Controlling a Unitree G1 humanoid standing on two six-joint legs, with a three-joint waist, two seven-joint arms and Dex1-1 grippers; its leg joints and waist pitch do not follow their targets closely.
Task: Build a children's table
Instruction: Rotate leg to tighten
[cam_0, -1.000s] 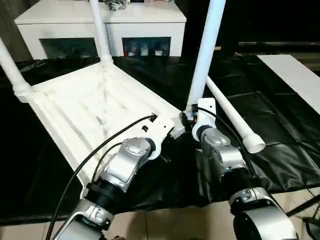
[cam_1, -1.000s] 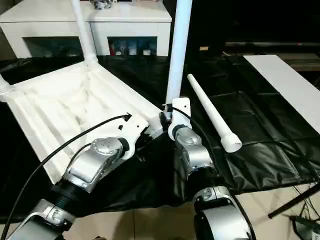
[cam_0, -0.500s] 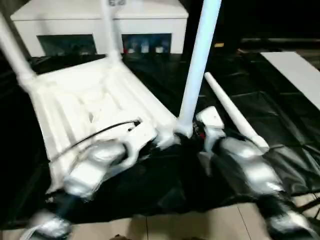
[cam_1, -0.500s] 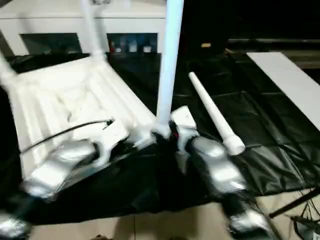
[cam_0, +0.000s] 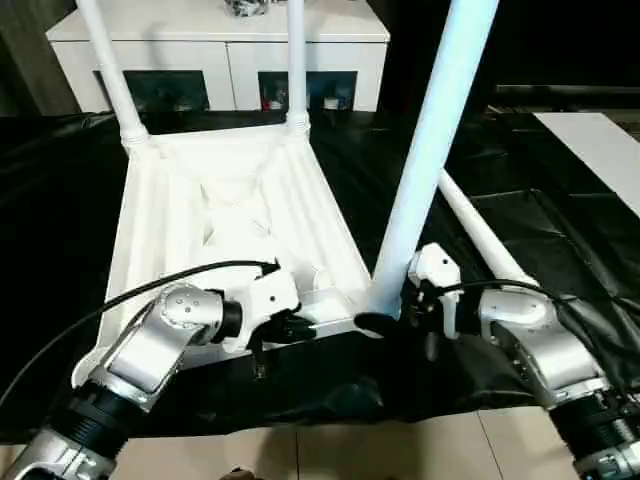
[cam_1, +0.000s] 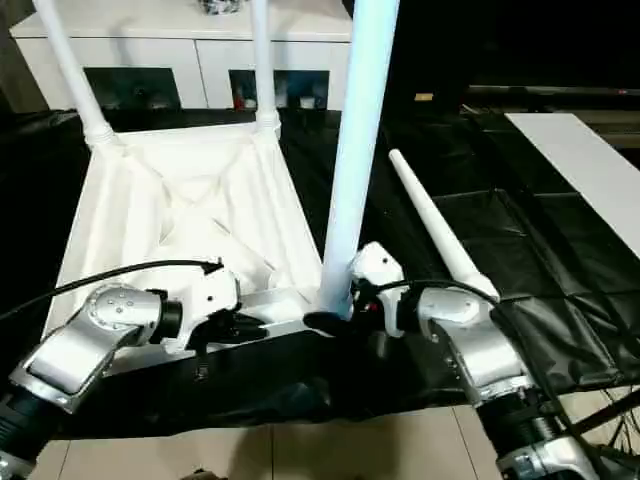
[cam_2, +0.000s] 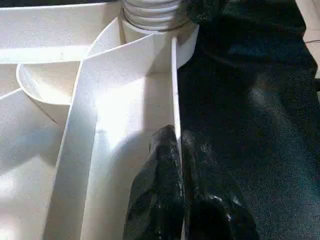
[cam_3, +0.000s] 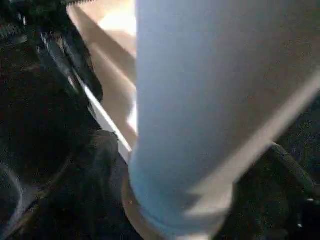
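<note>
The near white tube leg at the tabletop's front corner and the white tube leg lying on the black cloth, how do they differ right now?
The near white tube leg stands upright; the loose white tube leg lies flat on the black cloth. The standing one is seated in a corner of the upturned white ribbed plastic tabletop, with the right claw at its base; the loose one is joined to nothing and no claw is on it. Both are long white tubes.

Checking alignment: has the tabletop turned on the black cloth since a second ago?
Yes. The tabletop has swung clockwise, seen from above; its far edge now runs nearly parallel to the white cabinet.
</note>
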